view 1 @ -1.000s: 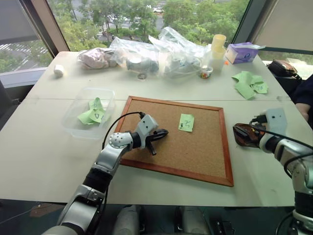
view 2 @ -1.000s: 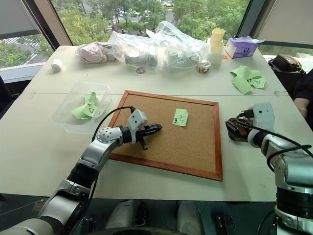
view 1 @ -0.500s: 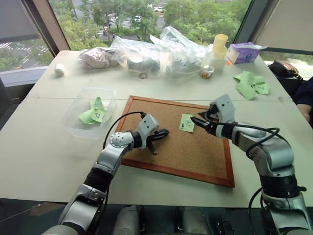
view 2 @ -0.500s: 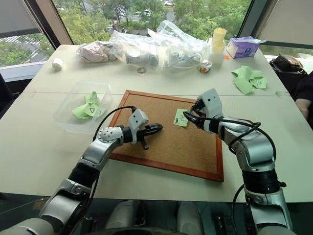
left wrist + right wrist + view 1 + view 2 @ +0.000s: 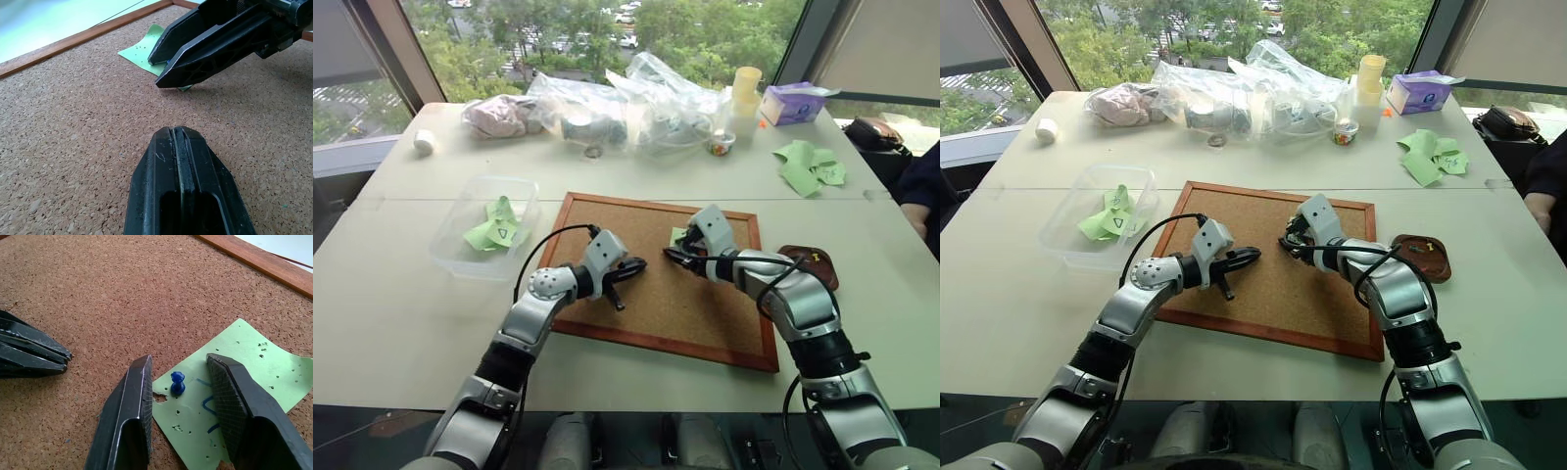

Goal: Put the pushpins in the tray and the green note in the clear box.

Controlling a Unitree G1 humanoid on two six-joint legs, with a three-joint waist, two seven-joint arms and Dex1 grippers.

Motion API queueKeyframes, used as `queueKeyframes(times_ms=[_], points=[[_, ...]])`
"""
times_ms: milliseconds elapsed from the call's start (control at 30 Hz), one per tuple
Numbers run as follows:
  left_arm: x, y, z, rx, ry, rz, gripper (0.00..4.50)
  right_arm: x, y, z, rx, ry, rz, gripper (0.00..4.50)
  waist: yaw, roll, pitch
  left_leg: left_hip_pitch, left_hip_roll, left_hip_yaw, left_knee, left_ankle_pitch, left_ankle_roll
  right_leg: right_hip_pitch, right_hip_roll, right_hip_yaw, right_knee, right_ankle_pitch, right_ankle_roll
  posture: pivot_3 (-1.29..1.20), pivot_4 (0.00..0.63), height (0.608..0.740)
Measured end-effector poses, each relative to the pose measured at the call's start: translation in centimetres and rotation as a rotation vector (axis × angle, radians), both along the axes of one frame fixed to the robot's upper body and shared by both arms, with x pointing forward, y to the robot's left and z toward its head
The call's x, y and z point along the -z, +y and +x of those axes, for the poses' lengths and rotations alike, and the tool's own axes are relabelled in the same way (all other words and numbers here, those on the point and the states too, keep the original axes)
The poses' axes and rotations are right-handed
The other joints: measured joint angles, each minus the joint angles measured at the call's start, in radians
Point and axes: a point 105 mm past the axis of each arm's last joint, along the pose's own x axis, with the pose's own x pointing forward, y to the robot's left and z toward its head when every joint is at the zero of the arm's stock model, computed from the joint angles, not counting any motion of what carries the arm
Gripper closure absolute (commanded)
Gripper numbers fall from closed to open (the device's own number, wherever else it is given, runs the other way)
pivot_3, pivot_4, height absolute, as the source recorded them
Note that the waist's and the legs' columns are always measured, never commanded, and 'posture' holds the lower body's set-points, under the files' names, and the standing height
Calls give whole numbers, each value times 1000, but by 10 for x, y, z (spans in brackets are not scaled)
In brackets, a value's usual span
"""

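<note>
- One cork board (image 5: 656,284) lies on the desk (image 5: 401,294), and everything here is placed from it
- One green note (image 5: 230,396) lies on the cork board near its far edge, with one blue pushpin (image 5: 177,382) standing in the note's corner; the note is dotted with small holes
- Right jaws (image 5: 181,382) are partly open, one finger on each side of the pushpin, gripping nothing; one finger (image 5: 134,411) is on bare cork beside the note, the other is over the paper
- Left jaws (image 5: 178,147) are pressed shut and empty, over the middle of the cork board, well short of the note
- One reddish-brown tray (image 5: 811,262) sits on the desk just off the cork board's right edge
- One clear box (image 5: 484,227) sits off the left edge, holding green paper slips (image 5: 494,227)
</note>
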Motion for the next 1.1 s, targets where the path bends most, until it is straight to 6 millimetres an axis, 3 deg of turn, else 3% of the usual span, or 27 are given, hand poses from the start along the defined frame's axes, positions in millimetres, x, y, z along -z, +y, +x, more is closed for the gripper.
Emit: queueKeyframes(times_ms=[100,133,233,367,500,633,767,900,1100], points=[[0,1,-1,-1,2,3,4500,1,0,-1,-6,-8,-6,4409,0,0,0,0,0,0,0,0,0,0,0,0,0,0,0,0,150,740],[0,2,-1,-1,2,4,4500,1,1,-2,-12,-11,-2,4467,-1,0,0,0,0,0,0,0,0,0,0,0,0,0,0,0,150,740],[-2,8,-4,2,5,14,4500,-1,3,-3,-17,-11,-2,4467,-3,0,0,0,1,0,-1,0,-1,-1,0,0,0,0,0,0,150,740],[-13,45,-8,-26,49,25,4500,-7,4,-8,-34,-24,-20,4467,0,0,3,-5,1,1,-2,2,-3,-7,0,0,1,0,0,0,150,740],[-38,62,-4,-35,59,-27,4500,-32,10,-17,-95,-99,-28,4467,9,-3,7,-7,0,0,-1,2,-3,-8,0,0,1,0,0,0,150,740],[-49,55,-1,1,44,-45,4500,-59,18,-26,-154,-172,-23,4467,7,-5,8,-7,-1,1,-1,1,-3,-8,0,0,0,0,0,0,150,740],[-42,52,0,10,62,-42,4500,-61,18,-31,-166,-158,-26,4467,6,-5,8,-7,-1,2,-1,2,-3,-8,1,0,0,0,0,0,150,740],[-31,38,-2,49,101,-34,4500,-78,25,-35,-201,-209,-2,4467,7,-5,9,-7,-2,2,-1,2,-3,-8,1,0,0,0,0,0,150,740],[-17,33,-1,56,121,-17,4500,-78,25,-34,-191,-214,-1,4467,6,-6,9,-7,-2,2,-1,2,-3,-8,1,0,0,0,0,0,150,740]])
